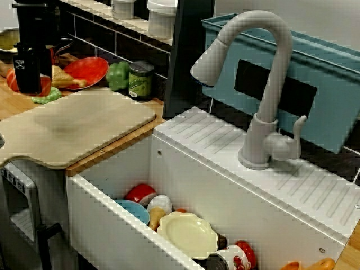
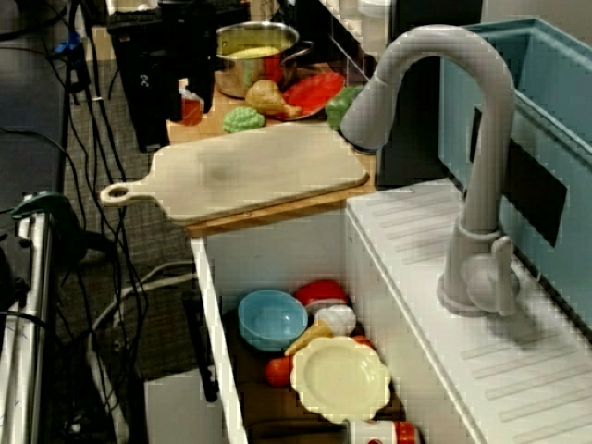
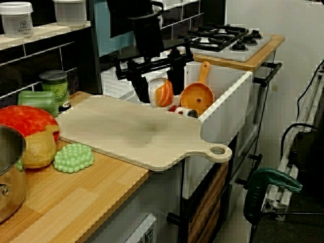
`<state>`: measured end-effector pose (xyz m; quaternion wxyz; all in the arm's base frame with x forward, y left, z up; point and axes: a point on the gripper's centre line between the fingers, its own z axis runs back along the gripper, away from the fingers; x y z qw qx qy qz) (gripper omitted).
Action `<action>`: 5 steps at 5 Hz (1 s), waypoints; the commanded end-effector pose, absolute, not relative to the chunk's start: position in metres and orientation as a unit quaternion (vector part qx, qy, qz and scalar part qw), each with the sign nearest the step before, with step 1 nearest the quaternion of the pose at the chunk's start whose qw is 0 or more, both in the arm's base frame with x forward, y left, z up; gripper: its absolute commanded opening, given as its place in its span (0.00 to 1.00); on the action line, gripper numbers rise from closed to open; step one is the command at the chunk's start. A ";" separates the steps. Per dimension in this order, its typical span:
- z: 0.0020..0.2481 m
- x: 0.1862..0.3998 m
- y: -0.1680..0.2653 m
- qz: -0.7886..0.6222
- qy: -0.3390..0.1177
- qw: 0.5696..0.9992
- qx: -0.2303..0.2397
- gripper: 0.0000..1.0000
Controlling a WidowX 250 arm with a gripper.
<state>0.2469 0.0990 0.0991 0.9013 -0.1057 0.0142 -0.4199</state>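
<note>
End effector (image 3: 158,95) hangs above cutting board's (image 3: 126,132) far edge.

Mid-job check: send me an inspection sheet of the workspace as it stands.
Surface: wooden counter with a cutting board, beside the sink.
Job's things: orange-and-white toy, gripped.
Clutter: pot, red plate and green can on the counter; yellow plate and blue bowl in the sink.
End effector: shut on the toy.
Cables: bundle hanging beside the counter.
Surroundings: faucet, blue bin, stove.
</note>
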 end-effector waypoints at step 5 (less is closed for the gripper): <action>0.106 0.221 0.070 -0.436 -0.018 0.898 -0.060 0.00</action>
